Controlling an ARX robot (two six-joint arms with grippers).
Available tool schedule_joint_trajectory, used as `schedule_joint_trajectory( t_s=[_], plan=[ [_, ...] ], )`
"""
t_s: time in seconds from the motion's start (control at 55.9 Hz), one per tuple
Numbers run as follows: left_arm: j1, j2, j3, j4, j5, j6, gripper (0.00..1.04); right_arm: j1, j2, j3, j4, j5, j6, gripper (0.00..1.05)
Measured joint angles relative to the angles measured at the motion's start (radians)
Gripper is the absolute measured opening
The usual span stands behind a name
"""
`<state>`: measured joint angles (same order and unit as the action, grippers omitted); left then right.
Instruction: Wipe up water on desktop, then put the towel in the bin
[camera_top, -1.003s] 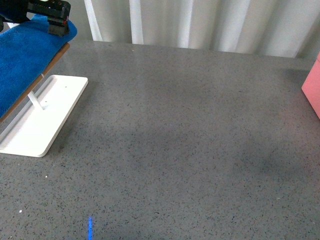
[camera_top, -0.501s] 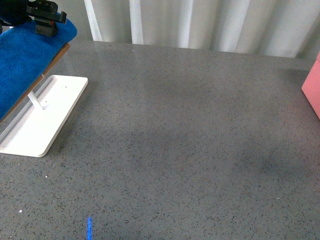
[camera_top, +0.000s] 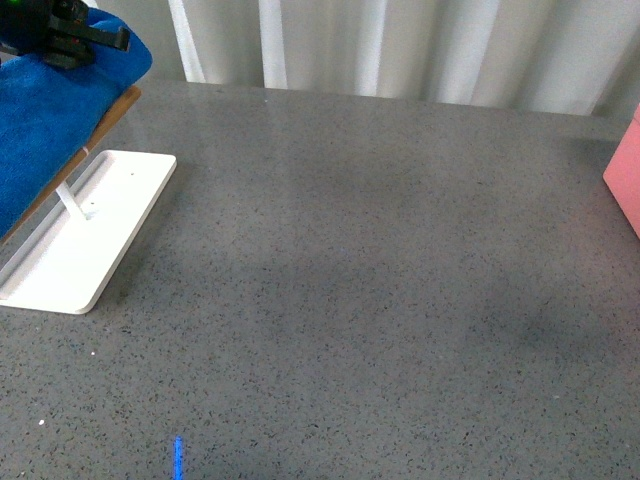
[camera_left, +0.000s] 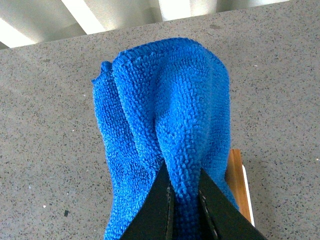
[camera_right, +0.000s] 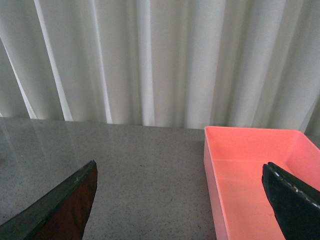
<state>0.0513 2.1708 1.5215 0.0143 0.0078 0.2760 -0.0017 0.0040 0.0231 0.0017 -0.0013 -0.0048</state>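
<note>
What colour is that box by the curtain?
Salmon pink; the bin shows best in the right wrist view.

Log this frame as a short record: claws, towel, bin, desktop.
left claw: shut on the towel, pinching a fold
right claw: open, empty, facing the bin
towel: draped over a wooden rod above the white tray
bin: empty as far as seen
desktop: no puddle discernible

One towel (camera_top: 45, 120), one bin (camera_right: 250, 165), one white tray (camera_top: 100, 230), one desktop (camera_top: 380, 280).
</note>
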Motion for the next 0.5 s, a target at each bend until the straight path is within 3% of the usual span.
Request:
schedule_joint_trajectory(
  t_s=[0.501],
  plan=[
    [0.073, -0.137, 0.119, -0.068, 0.092, -0.079, 0.05, 0.0, 0.0, 0.0, 0.0, 0.0, 0.0, 0.98]
  ],
)
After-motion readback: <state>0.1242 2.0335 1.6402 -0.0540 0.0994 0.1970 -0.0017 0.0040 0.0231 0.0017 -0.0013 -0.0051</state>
